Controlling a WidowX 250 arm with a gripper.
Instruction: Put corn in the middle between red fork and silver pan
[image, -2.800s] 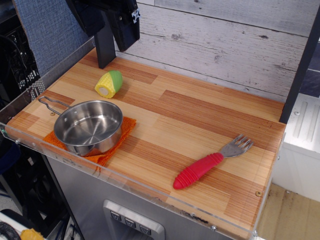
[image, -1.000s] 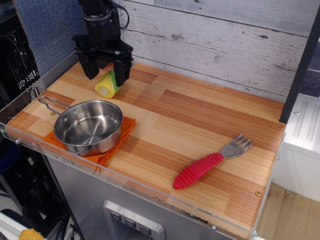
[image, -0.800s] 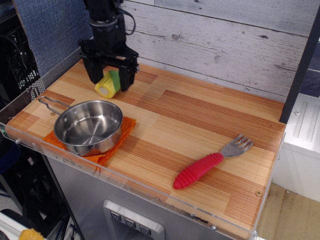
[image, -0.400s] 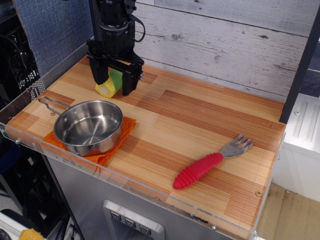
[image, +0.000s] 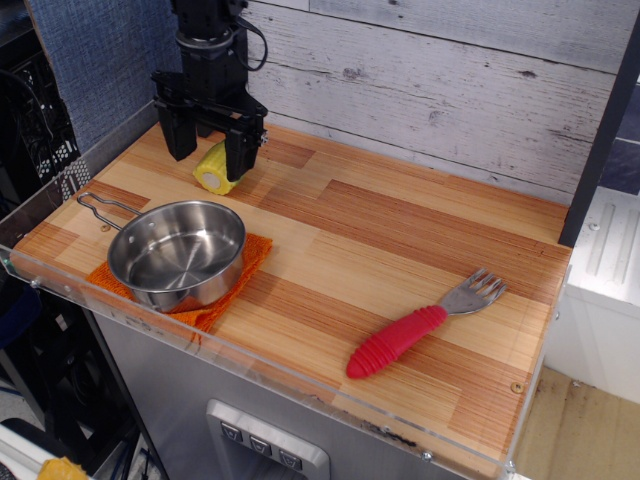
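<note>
- corn (image: 213, 168): stubby yellow ridged cob, green end mostly hidden, lying at table's far-left, behind silver pan (image: 177, 251)
- gripper (image: 208, 148): black, jaws wide, straddling corn; contact unclear
- red fork (image: 420, 325) well apart, near right
- table (image: 370, 230): striped wood top; whitewashed plank wall behind

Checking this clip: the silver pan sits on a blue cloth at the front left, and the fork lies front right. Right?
Not quite: the cloth under the silver pan is orange, not blue, as the observation.image view shows. The pan is at front left and the red fork lies front right.
</note>
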